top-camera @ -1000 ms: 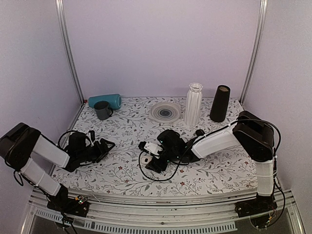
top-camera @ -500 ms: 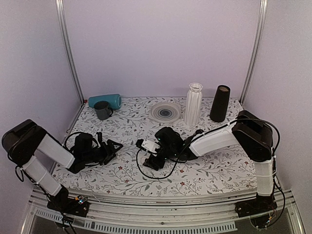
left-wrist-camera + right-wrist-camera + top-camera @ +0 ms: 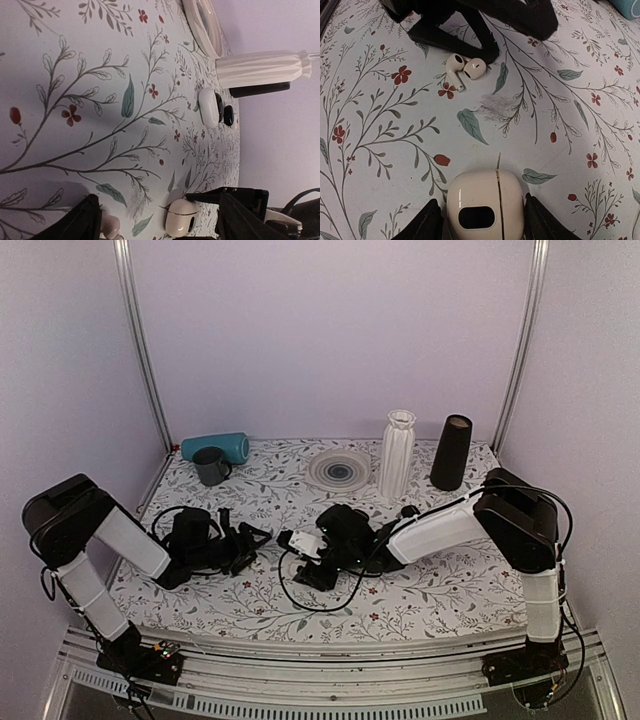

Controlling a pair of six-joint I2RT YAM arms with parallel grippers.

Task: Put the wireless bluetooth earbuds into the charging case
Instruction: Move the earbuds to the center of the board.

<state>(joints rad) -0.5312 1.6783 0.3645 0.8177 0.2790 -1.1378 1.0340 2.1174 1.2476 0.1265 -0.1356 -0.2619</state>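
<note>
From above, the right gripper (image 3: 305,552) is clamped on the small white case (image 3: 309,543) near the scene's middle, just right of the left gripper (image 3: 256,544). The left wrist view shows that gripper's fingers (image 3: 85,222) spread apart, with the 2 earbuds (image 3: 111,227) lying beside 1 of them. In the right wrist view the case is glossy, rounded and shut, its seam line running toward the touching earbuds, 1 stem angled back toward the case.

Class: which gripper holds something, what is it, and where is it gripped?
The right gripper holds the charging case by its two opposite sides; the left gripper holds nothing.
</note>
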